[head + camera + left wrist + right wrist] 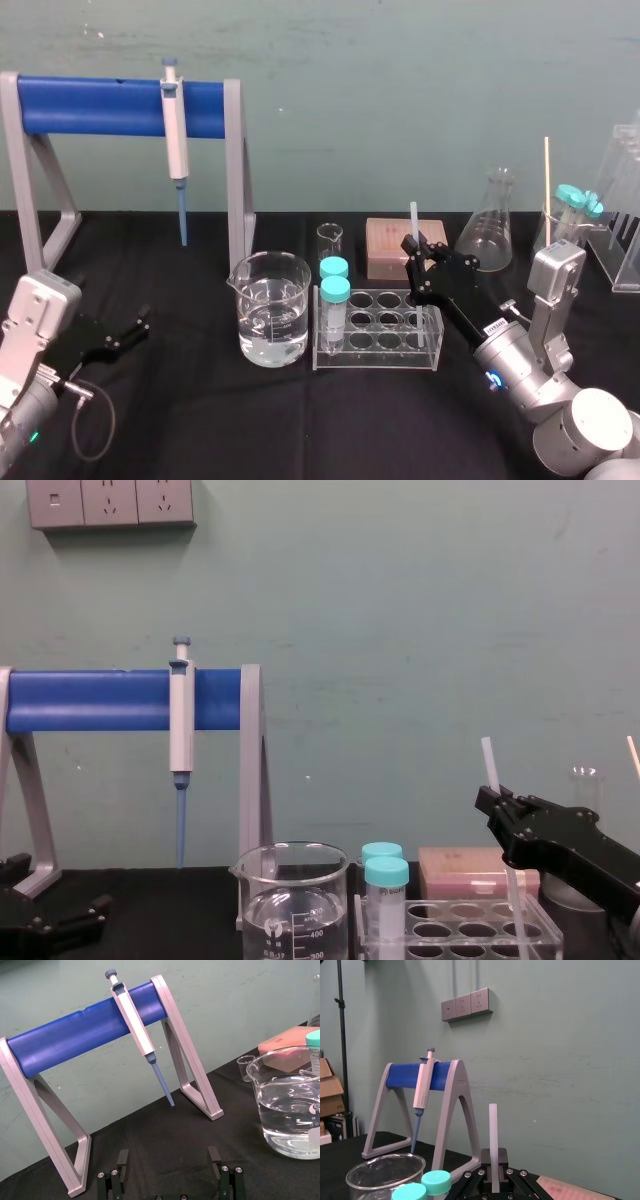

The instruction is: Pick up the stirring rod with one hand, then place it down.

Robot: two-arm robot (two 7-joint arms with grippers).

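Observation:
The stirring rod [413,218] is a translucent white stick held nearly upright over the back of the clear tube rack [375,335]. My right gripper [412,246] is shut on it, with the rod's top standing above the fingers [493,1130]. In the chest view the rod [490,763] rises out of the right gripper [492,800], and its lower part runs down behind the rack's wall. My left gripper [140,326] rests low at the table's left, open and holding nothing [169,1157].
A beaker of water [270,305] stands left of the rack, which holds two teal-capped tubes [333,290]. A pipette [175,130] hangs on the blue stand [110,108] at the back left. A pink box [388,246], a flask [490,235] and a thin stick [547,185] are behind and to the right.

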